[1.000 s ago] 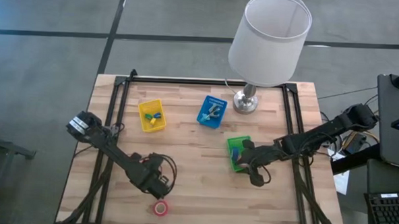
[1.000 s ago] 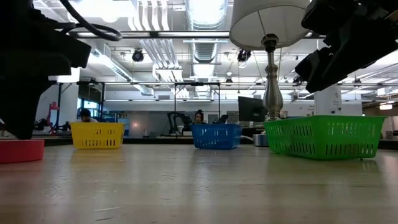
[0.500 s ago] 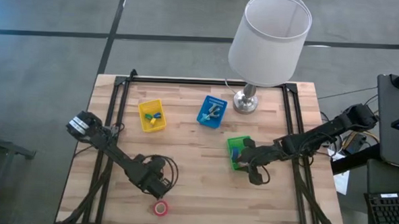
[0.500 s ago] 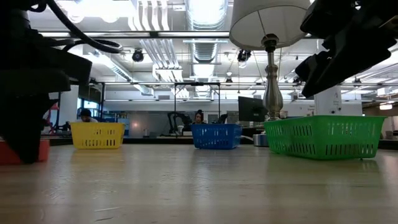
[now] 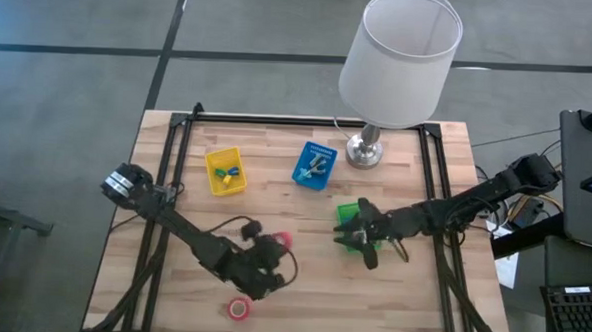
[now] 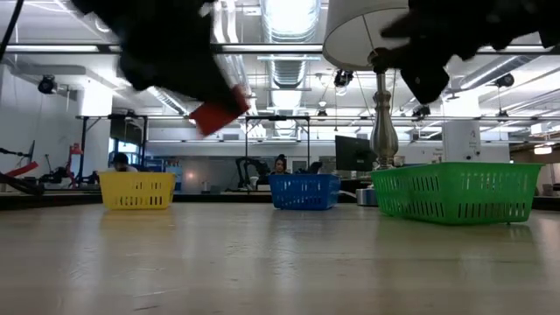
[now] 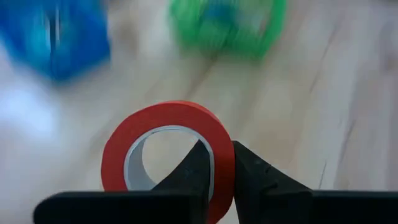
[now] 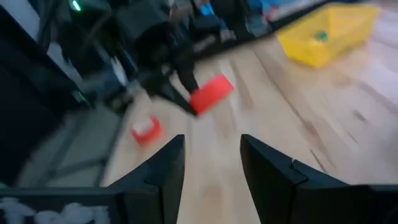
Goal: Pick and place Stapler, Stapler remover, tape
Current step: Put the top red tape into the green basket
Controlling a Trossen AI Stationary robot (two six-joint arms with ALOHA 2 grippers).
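Red tape (image 7: 168, 152) now lifted, L fingers (image 7: 199, 171).

Red tape roll (image 7: 168, 149), white core, pinched through its wall between the closed fingers of the left gripper (image 7: 222, 168); carried clear of the wood, tilted, seen in the high view (image 5: 281, 241) near the middle of the table's front half. Second red roll (image 5: 239, 308) lying flat at the front edge, well apart from the held one, also visible in the right wrist view (image 8: 147, 130). Small blue, yellow and green items in the yellow basket (image 5: 226, 172), too small to tell
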